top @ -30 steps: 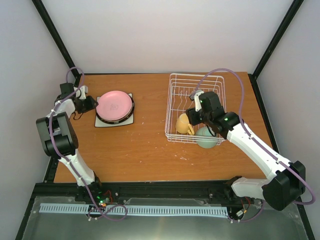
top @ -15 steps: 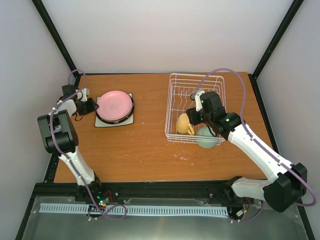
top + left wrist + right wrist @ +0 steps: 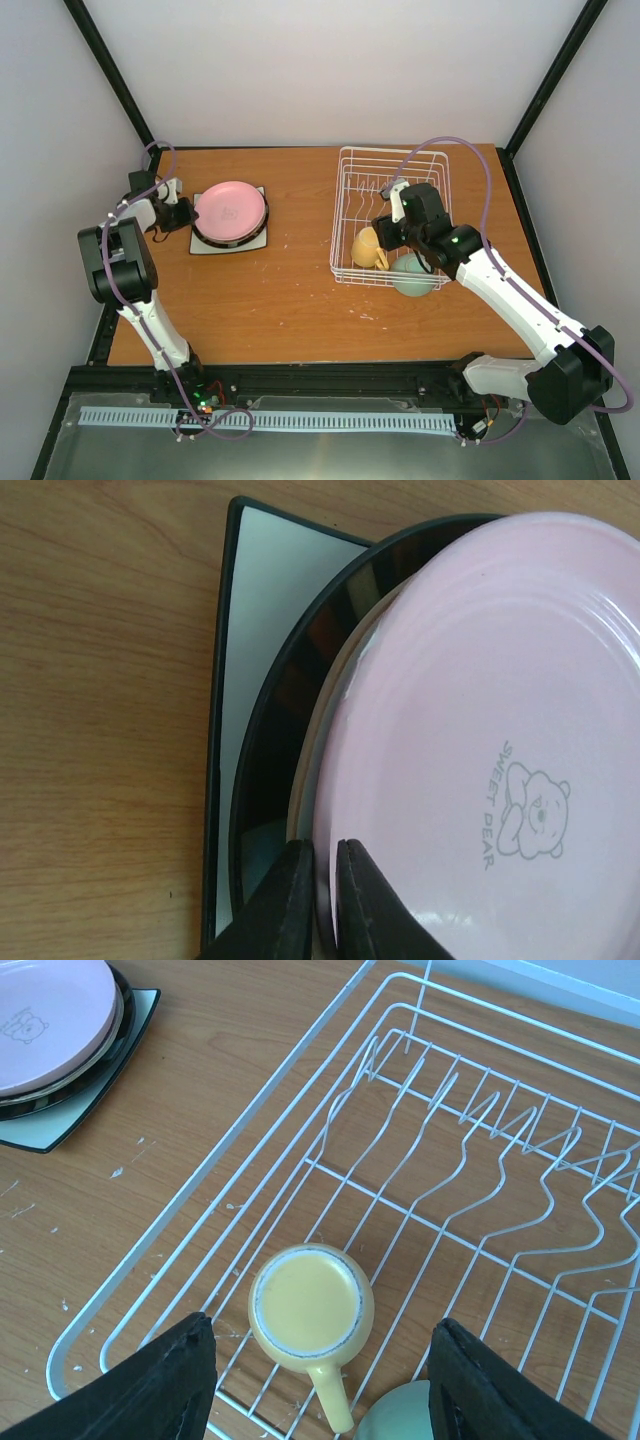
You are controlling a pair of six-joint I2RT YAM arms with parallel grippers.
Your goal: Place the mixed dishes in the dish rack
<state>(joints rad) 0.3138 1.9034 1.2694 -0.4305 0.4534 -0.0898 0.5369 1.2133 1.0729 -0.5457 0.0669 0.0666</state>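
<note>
Dish rack (image 3: 365,165) with a yellow mug (image 3: 305,1305) and a green dish; left gripper (image 3: 322,858) tight on one pink plate (image 3: 480,730); right gripper (image 3: 322,1355) wide

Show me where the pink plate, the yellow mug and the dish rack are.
pink plate (image 3: 480,730): left wrist view, its flat centre.
yellow mug (image 3: 305,1305): right wrist view, inside its mouth.
dish rack (image 3: 470,1120): right wrist view, its upright prongs.

The pink round plate (image 3: 500,730) bears the grey words "SWEET DEAR" beside a small bear drawing.
</note>
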